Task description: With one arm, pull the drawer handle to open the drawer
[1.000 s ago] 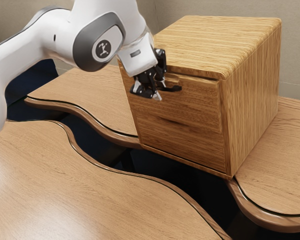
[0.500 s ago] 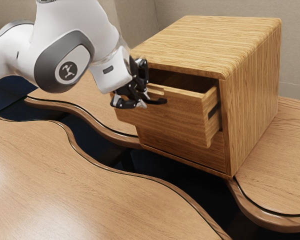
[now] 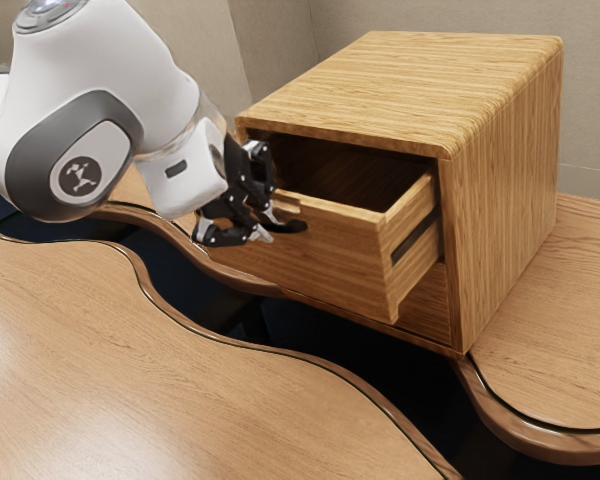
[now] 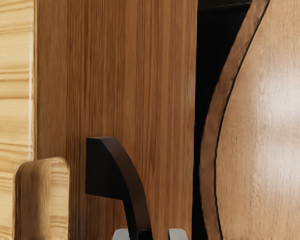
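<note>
While the drawer (image 3: 330,255) stands well out of its cabinet (image 3: 500,150), the black handle (image 3: 288,226) is clasped by the gripper (image 3: 242,234).
Its jaws are set close together on either side of the handle, at the drawer's front.

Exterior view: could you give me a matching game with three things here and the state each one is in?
1. upper light-wood drawer
2. box-shaped wooden cabinet
3. black two-finger end effector

A. shut on the black curved handle
B. pulled out
C. standing on the curved wooden table

Pairs: 1-B, 2-C, 3-A.
</note>
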